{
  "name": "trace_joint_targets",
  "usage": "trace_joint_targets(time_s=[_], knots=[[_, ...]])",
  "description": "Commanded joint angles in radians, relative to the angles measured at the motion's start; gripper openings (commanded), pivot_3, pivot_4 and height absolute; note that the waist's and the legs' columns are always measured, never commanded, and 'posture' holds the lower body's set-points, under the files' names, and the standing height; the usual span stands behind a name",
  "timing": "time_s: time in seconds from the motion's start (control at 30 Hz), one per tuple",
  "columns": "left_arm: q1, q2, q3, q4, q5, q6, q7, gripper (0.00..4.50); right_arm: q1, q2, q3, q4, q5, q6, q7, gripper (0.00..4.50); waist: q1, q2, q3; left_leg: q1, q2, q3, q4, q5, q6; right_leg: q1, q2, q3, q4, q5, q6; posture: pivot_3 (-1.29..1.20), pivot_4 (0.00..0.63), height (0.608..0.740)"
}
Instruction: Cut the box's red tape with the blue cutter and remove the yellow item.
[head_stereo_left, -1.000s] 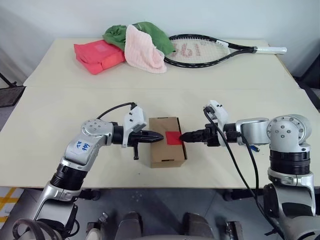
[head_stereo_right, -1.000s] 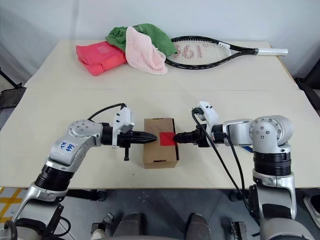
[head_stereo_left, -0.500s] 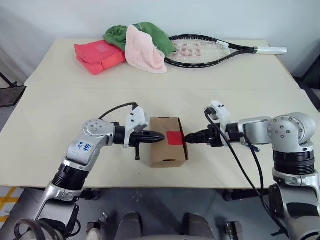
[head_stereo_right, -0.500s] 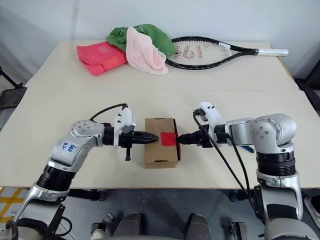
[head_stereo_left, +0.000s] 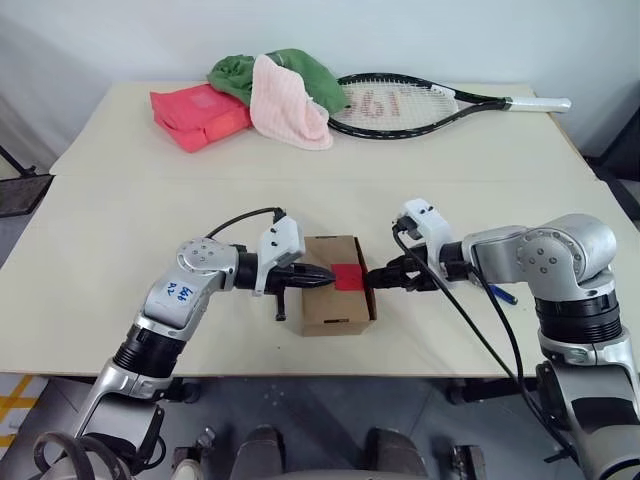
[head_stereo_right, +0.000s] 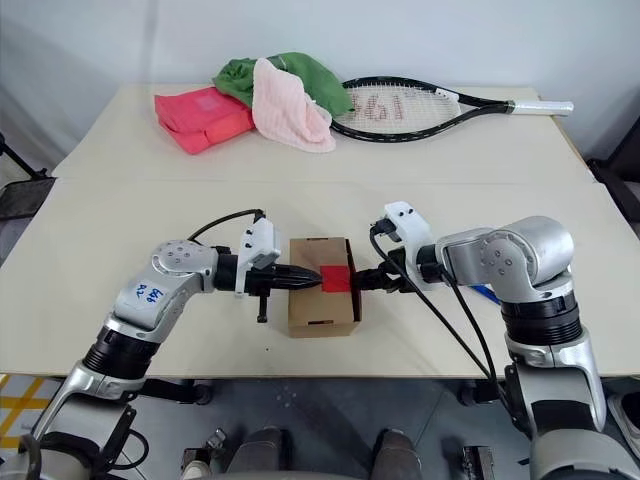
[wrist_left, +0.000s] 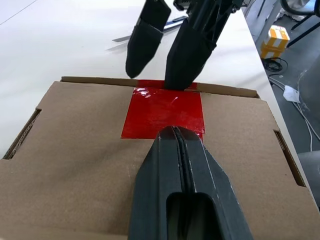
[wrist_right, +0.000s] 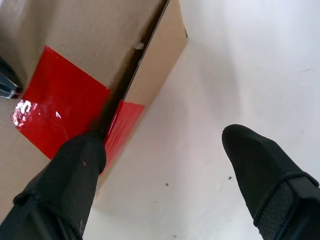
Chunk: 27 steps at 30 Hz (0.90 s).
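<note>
The small brown box (head_stereo_left: 337, 303) stands near the table's front edge, with a square of red tape (head_stereo_left: 348, 276) running over its right top edge. My left gripper (head_stereo_left: 325, 274) is shut, its tips (wrist_left: 175, 131) resting on the box top at the tape's left edge. From the right, my right gripper (head_stereo_left: 375, 279) stands open: one finger (wrist_right: 75, 170) touches the tape at the box's edge and the other (wrist_right: 260, 160) hangs over bare table. The blue cutter (head_stereo_left: 500, 293) lies on the table behind my right forearm. The yellow item is hidden.
At the table's far side lie a black tennis racket (head_stereo_left: 420, 100), a pink cloth (head_stereo_left: 290, 100) over a green cloth (head_stereo_left: 295, 63), and a flat red-pink package (head_stereo_left: 198, 112). The table's front edge (head_stereo_left: 320, 368) runs just below the box.
My right gripper has rolled at the wrist while staying at the box's right edge. The left gripper stays shut on the box top.
</note>
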Motion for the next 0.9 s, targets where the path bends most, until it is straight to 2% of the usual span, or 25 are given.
trace_joint_targets(time_s=[0.03, 0.4, 0.5, 0.6, 0.67, 0.9], knots=[[0.017, 0.016, -0.032, 0.012, 0.029, 0.026, -0.008, 0.00, 0.029, -0.061, 0.044, 0.020, -0.074, -0.009, 0.007, 4.00, 0.001, 0.000, 0.000, 0.000, 0.000, 0.000, 0.000, 0.000, 0.000, 0.000, 0.000, 0.000, 0.000, 0.000, 0.000, 0.00, 0.150, 0.740], [0.014, 0.017, -0.031, 0.003, 0.026, 0.041, -0.007, 0.00, 0.041, -0.075, 0.036, 0.039, -0.134, -0.037, 0.058, 4.00, 0.000, -0.001, -0.001, 0.000, 0.000, 0.001, 0.000, 0.000, 0.000, -0.001, 0.000, 0.000, -0.001, 0.000, 0.000, 0.00, 0.150, 0.740], [0.014, 0.020, -0.028, 0.001, 0.025, 0.042, -0.010, 0.00, 0.042, -0.059, -0.002, 0.043, -0.129, -0.027, 0.069, 4.00, 0.000, -0.001, -0.001, 0.000, 0.000, 0.001, 0.000, 0.000, 0.000, 0.000, 0.000, 0.000, -0.001, 0.000, 0.000, 0.00, 0.150, 0.740], [0.013, 0.021, -0.025, 0.000, 0.026, 0.039, -0.011, 0.00, 0.014, -0.014, -0.126, 0.089, -0.082, 0.030, 0.081, 4.00, -0.001, -0.001, -0.001, 0.000, 0.000, 0.001, 0.000, 0.000, 0.000, -0.001, 0.000, 0.000, -0.001, 0.000, 0.000, 0.00, 0.150, 0.740], [0.011, 0.019, -0.020, 0.003, 0.025, 0.030, -0.012, 0.00, 0.004, -0.031, -0.171, 0.153, -0.020, 0.051, 0.095, 4.00, 0.001, -0.001, -0.001, -0.001, 0.000, 0.001, 0.000, 0.000, 0.000, -0.001, 0.000, 0.000, -0.001, 0.000, 0.000, 0.00, 0.150, 0.740], [0.004, 0.014, -0.020, 0.008, 0.026, 0.021, -0.014, 0.00, 0.027, -0.052, -0.171, 0.343, 0.123, 0.053, 0.080, 4.00, -0.002, 0.000, -0.001, 0.000, 0.000, 0.001, -0.001, 0.000, 0.000, -0.001, 0.000, 0.000, -0.001, 0.000, 0.000, 0.00, 0.150, 0.740]])
